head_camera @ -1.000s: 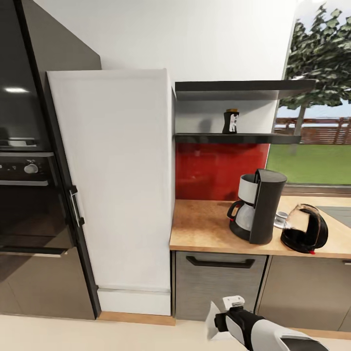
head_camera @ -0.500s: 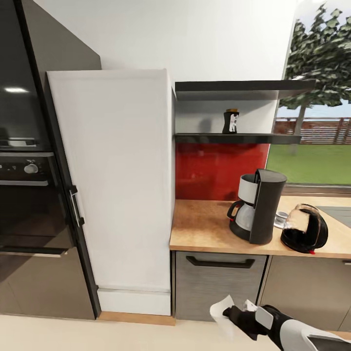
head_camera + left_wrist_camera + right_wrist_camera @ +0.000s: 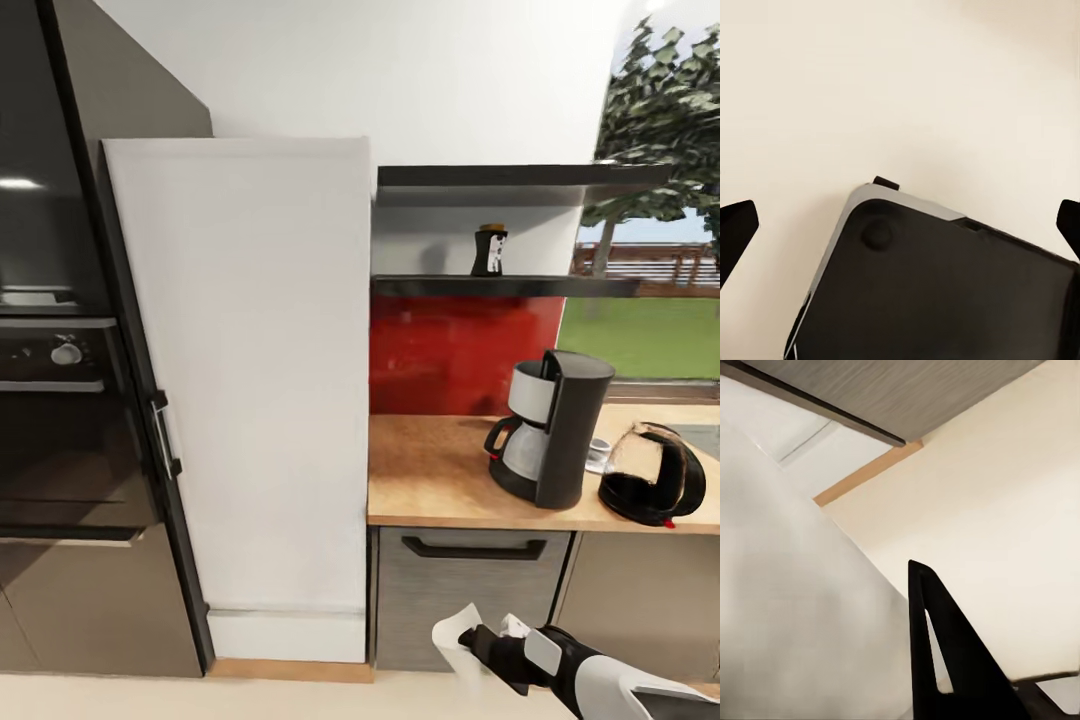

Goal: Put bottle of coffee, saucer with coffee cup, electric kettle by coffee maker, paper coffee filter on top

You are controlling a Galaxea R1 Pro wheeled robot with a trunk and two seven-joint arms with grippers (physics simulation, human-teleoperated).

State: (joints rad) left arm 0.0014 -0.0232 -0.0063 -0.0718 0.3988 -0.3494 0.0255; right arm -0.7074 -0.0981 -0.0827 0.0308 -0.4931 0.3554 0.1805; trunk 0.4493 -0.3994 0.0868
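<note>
The dark grey coffee maker point(image 3: 552, 440) stands on the wood-coloured countertop point(image 3: 430, 480), with the glass electric kettle point(image 3: 655, 487) just to its right. Between and behind them a bit of the white coffee cup point(image 3: 599, 452) shows; the saucer under it is too hidden to make out. On the dark kitchen shelf point(image 3: 500, 286) above stands the bottle of coffee point(image 3: 489, 250). Low in front of the cabinets, my right gripper point(image 3: 480, 638) is shut on the white paper coffee filter point(image 3: 458, 625) point(image 3: 795, 615). My left gripper point(image 3: 900, 225) hangs open over the floor.
A tall white cabinet point(image 3: 250, 380) rises left of the counter, and a built-in black oven point(image 3: 60, 420) is further left. A grey drawer front with a black handle point(image 3: 472, 548) sits under the counter. The window point(image 3: 650, 280) is at right. My own dark base point(image 3: 937, 292) lies below the left gripper.
The camera has moved, sliding the whole scene slightly right and down. One second ago the right wrist was turned differently; it has rotated with the filter and has held still since.
</note>
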